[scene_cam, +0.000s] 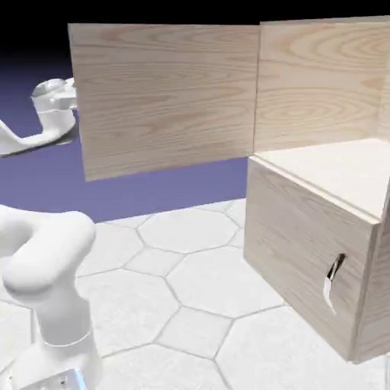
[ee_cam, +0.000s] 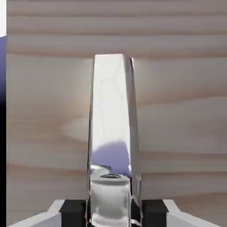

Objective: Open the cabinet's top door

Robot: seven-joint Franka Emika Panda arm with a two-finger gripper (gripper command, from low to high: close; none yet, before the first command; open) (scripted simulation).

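The cabinet [scene_cam: 305, 228] stands at the exterior view's right. Its top door [scene_cam: 167, 99] is swung wide open to the left, baring the pale interior [scene_cam: 343, 167]. My white hand [scene_cam: 55, 103] shows at the door's far left edge, and the panel hides the fingers. In the hand view the door's wood [ee_cam: 177, 111] fills the picture. The shiny handle [ee_cam: 111, 115] runs up from between my fingertips. My gripper [ee_cam: 111, 208] is shut on that handle, with a dark pad [ee_cam: 73, 210] on either side of it.
The lower panel [scene_cam: 297, 244] is closed and its short slanted handle [scene_cam: 333, 282] faces the tiled table [scene_cam: 190, 282]. My arm's white base link [scene_cam: 53, 305] rises at the lower left.
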